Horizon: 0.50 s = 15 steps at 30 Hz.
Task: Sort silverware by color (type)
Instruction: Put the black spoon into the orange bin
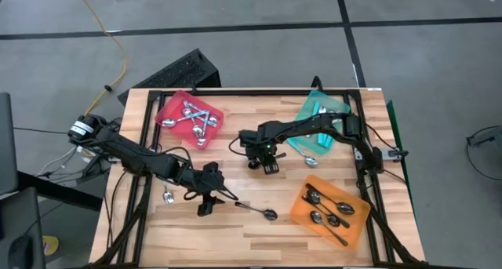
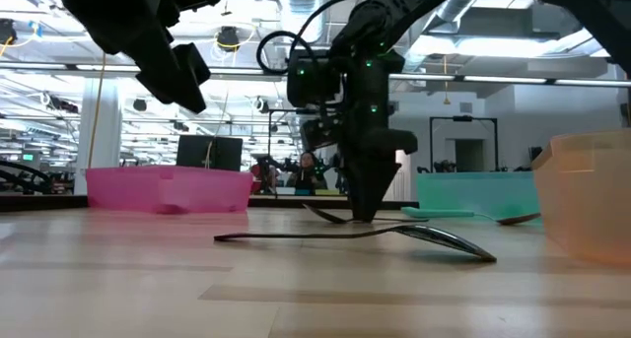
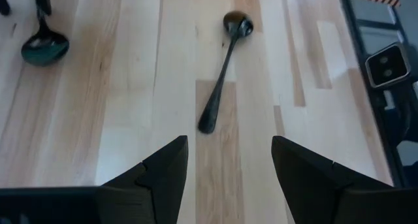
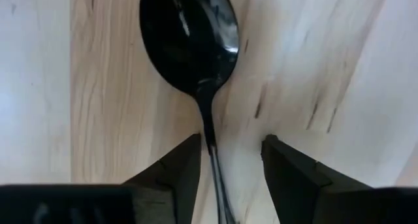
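My right gripper points straight down at mid-table, open, its fingertips low over the wood. A black spoon lies flat there, and its handle runs between the two fingers just behind the bowl. My left gripper hangs open above the table's near left. A second black spoon lies on the wood ahead of it, untouched. One silver spoon lies loose near the left edge. Another spoon lies beside the teal tray. My right gripper straddles the black spoon's handle just behind the bowl, coming from above with the fingers across the handle. One finger stands right beside the handle; I cannot tell whether it touches. The spoon lies flat on the table.
A red tray with silver spoons stands at the far left. The teal tray sits far right, and an orange tray with black spoons near right. Bare wood lies between the trays. The low view shows a person in the room beyond the table.
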Available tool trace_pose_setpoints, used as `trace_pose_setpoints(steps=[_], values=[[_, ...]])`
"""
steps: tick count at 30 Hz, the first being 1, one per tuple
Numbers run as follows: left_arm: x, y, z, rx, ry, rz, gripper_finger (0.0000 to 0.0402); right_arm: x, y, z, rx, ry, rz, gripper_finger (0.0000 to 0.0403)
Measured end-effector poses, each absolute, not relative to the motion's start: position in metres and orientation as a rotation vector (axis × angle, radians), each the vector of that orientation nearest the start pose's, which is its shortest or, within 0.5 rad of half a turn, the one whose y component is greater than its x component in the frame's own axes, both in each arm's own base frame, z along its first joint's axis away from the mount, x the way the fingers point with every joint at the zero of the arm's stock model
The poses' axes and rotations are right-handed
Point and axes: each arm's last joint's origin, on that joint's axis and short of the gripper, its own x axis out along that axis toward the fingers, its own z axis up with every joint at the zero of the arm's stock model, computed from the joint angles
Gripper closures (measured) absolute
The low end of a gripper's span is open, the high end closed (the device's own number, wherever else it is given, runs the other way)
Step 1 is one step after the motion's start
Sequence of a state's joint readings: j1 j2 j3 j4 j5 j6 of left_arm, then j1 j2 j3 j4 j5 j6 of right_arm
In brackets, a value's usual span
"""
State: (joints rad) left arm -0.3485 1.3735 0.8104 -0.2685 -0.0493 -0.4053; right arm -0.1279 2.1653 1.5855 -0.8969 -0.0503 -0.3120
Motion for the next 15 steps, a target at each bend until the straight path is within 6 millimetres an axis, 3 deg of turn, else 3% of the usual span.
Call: trace_pose_setpoints(steps=[6,15], values=[[0.256,-0.091,0.210,-0.212,0.870,-0.109,0.0196,0.413,-0.053,0.141,-0.094,1.451,0.142,0.0231],[0.255,-0.091,0.209,-0.213,0.885,-0.116,0.0196,0.418,-0.030,0.125,-0.153,1.487,0.137,0.0243]])
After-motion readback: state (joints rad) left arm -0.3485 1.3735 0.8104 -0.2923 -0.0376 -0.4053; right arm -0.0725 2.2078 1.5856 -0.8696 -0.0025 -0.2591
